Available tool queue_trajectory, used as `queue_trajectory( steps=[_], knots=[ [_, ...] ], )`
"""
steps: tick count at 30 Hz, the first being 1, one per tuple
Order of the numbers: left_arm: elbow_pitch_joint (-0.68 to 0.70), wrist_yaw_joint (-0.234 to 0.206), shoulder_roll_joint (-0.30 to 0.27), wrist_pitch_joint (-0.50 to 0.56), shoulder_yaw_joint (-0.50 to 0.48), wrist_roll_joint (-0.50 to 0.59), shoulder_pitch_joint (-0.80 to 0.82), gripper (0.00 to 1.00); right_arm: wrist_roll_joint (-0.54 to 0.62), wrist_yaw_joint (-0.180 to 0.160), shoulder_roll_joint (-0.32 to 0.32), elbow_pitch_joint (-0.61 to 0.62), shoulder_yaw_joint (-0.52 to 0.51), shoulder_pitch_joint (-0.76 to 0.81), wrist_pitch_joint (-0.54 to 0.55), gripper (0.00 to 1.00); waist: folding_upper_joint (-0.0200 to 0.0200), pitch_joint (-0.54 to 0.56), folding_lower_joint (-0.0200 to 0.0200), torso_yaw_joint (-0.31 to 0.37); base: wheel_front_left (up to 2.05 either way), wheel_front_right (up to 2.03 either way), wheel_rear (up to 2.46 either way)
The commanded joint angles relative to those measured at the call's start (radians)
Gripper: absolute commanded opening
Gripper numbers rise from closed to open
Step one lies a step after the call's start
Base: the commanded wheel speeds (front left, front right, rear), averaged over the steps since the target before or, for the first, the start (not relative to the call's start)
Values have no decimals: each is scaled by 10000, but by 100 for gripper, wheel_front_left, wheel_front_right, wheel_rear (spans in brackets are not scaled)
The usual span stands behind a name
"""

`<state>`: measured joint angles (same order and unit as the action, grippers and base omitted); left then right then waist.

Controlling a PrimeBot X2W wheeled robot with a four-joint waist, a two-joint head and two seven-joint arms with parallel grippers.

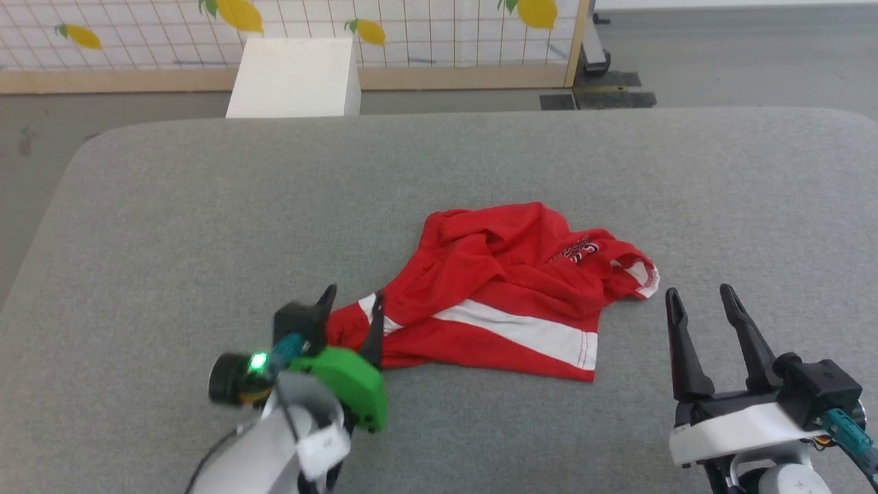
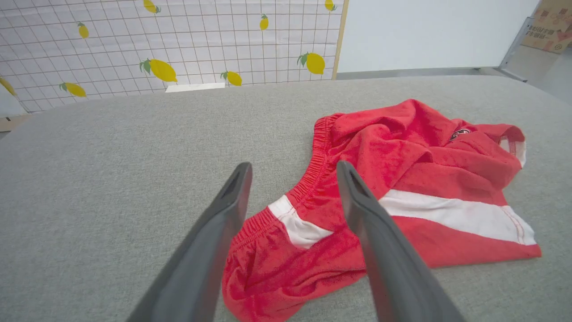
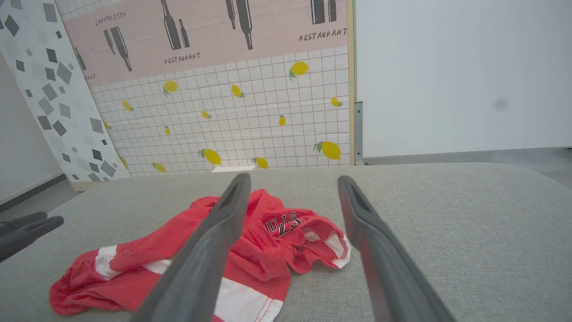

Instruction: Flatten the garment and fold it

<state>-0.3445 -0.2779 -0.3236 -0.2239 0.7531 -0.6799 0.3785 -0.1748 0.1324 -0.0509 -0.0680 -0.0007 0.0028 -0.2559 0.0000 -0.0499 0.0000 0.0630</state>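
Observation:
The garment [image 1: 507,288] is a pair of red shorts with a white side stripe, lying crumpled in the middle of the grey table [image 1: 171,206]. My left gripper [image 1: 351,312] stands open over its left end. In the left wrist view the garment [image 2: 402,147] has its gathered waistband lying between the left gripper's [image 2: 293,167] spread fingers, with nothing pinched. My right gripper [image 1: 699,293] is open just right of the shorts, apart from the white-trimmed leg hem. From the right gripper [image 3: 292,179] the garment [image 3: 277,255] lies ahead and to the left, printed lettering facing up.
A white box [image 1: 295,75] stands on the floor beyond the table's far edge. Behind it runs a lemon-print grid panel [image 1: 411,34] with a black base [image 1: 603,96] at its right end. Bare grey table surface surrounds the shorts on all sides.

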Motion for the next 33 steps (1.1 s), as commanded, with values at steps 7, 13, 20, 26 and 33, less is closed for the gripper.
queue_trajectory(
  steps=[7, 13, 20, 26, 33],
  knots=[
    [-1931, 863, 535, 1618, 470, 236, 2676, 100, 7, -17, 7, 174, 236, -310, -59, 100, 0, -856, 0, 366, 0, 0, 0],
    [-3983, 1668, 1054, 3144, 810, 92, 4250, 100, -127, -17, 7, 160, 375, -651, -59, 100, 0, -1567, 0, 936, 0, 0, 0],
    [-5553, 2252, 1460, 4850, 1090, -115, 5360, 100, -307, -17, 7, 184, 419, -901, -59, 100, 0, -2150, 0, 1398, 0, 0, 0],
    [-6516, 2493, 1633, 6395, 1392, -180, 5884, 100, -417, -17, 7, 189, 458, -1122, -59, 100, 0, -2447, 0, 1597, 0, 0, 0],
    [-6613, 2307, 1489, 5773, 1307, -67, 6372, 0, -464, -17, 7, 185, 425, -1210, -59, 100, 0, -2572, 0, 1678, 0, 0, 0]
  ],
)
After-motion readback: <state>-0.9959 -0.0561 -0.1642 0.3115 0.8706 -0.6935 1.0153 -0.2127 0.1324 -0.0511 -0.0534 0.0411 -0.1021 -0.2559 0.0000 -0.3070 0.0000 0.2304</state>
